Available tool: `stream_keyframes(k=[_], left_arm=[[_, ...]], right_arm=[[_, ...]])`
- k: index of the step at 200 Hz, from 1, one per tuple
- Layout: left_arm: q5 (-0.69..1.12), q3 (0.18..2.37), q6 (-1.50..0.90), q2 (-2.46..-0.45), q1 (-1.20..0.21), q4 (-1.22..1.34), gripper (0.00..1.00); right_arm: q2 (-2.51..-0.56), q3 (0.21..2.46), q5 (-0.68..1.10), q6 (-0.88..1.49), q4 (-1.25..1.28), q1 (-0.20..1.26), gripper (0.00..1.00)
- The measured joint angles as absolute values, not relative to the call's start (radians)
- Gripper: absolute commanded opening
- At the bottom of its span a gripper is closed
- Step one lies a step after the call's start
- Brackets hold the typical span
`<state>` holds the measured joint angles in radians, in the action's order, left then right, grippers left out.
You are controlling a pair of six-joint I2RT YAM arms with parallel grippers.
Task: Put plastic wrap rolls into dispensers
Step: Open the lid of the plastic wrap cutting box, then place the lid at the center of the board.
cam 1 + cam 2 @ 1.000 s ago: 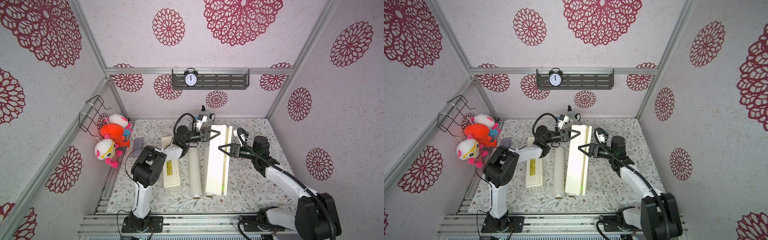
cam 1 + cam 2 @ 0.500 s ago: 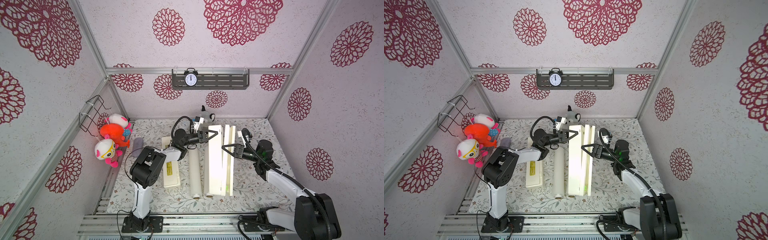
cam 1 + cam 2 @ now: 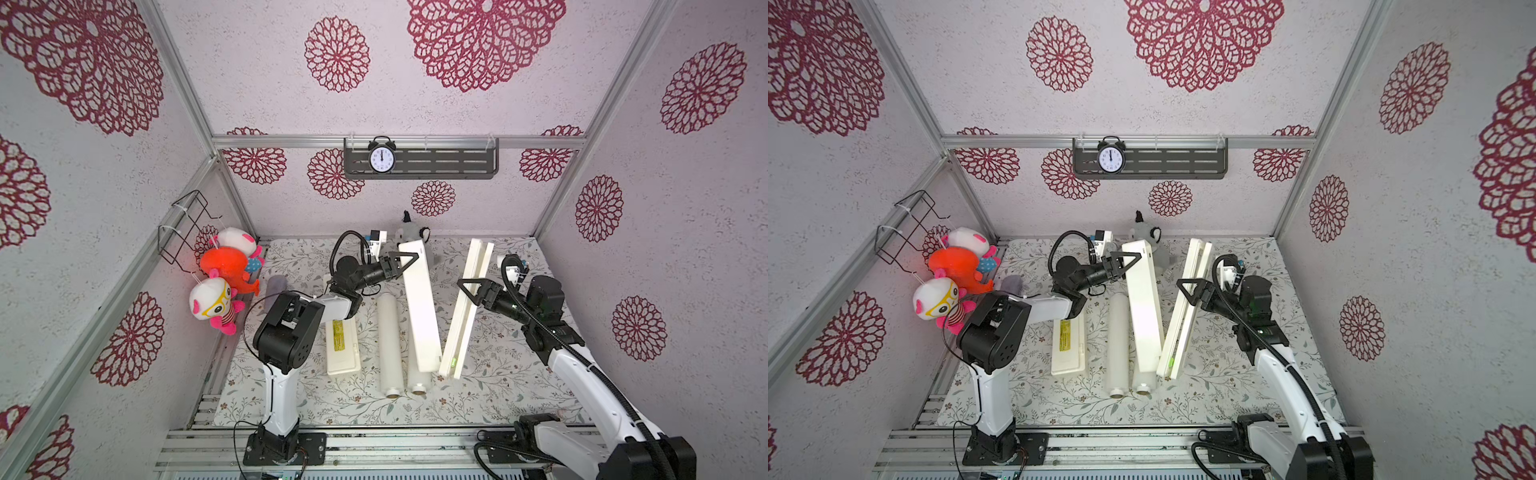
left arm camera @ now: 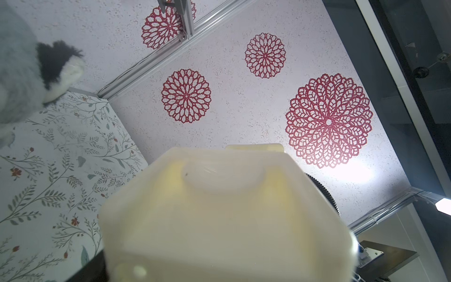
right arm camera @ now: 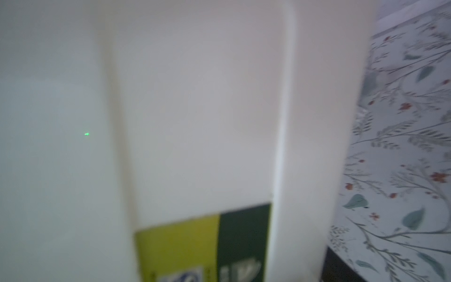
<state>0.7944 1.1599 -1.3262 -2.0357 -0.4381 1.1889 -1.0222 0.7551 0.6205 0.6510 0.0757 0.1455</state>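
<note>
Cream plastic dispenser (image 3: pixel 433 362), spread in a V: body (image 3: pixel 420 307) gripped by left fingers (image 3: pixel 394 263), lid (image 3: pixel 462 328) by right fingers (image 3: pixel 482 289); two rolls (image 3: pixel 389 345) laid alongside the body.

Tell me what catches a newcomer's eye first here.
The open dispenser is splayed in a V mid-mat, the left end effector gripping one half and the right end effector the other. Two plastic wrap rolls lie beside it. Bright plush toys hang on a side wall.
</note>
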Motion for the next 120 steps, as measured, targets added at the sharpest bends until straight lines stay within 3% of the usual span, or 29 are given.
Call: stream_keyframes(k=[54,120], left_arm=[[0.795,1.16,-1.274,-1.99,-0.436,1.107,0.8],[0.799,1.16,-1.255,-1.967,-0.433,1.079,0.8]], right_arm=[[-1.103,0.936,0.263,0.357,-0.359,0.14,0.63],[-1.446,0.946,-0.05,0.199,-0.474,0.099,0.65]])
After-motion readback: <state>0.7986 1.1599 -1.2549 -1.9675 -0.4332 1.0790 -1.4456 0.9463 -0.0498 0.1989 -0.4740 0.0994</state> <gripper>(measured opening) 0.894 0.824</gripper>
